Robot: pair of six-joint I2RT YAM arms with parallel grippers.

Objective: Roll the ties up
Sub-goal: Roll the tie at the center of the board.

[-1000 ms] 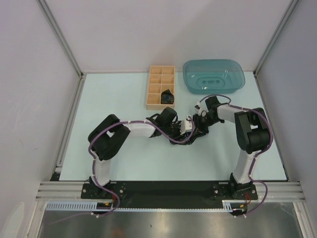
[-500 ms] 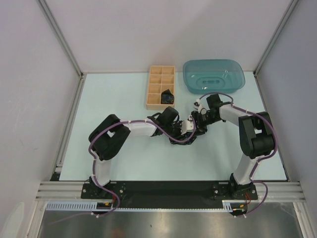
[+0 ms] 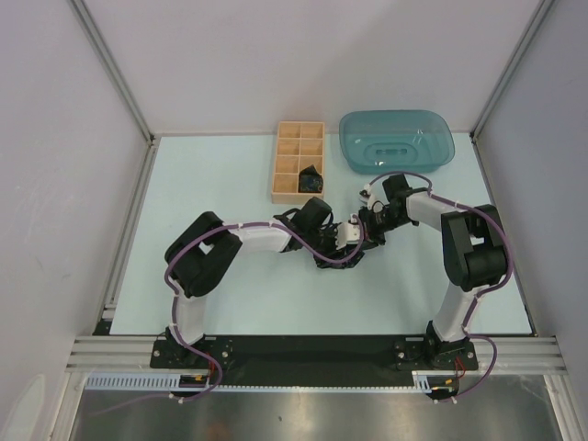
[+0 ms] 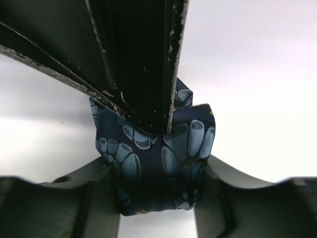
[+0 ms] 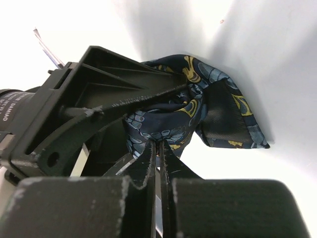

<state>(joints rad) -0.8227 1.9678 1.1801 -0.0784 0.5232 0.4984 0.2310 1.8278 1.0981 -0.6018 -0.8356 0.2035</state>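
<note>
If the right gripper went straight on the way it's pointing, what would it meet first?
The rolled tie, held by the left gripper. The right gripper has its shut fingers seemingly touching the fabric, though depth is hard to judge.

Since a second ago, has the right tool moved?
Yes, slightly. The right tool has edged toward the wooden box, its tips at the tie held in the left tool.

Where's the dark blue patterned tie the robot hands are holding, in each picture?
Top external: the dark navy patterned fabric tie lies mid-table, mostly hidden.
Left wrist: it is at bottom centre.
Right wrist: it is centre-right.
Shared landmark: the pale table beneath it.
</note>
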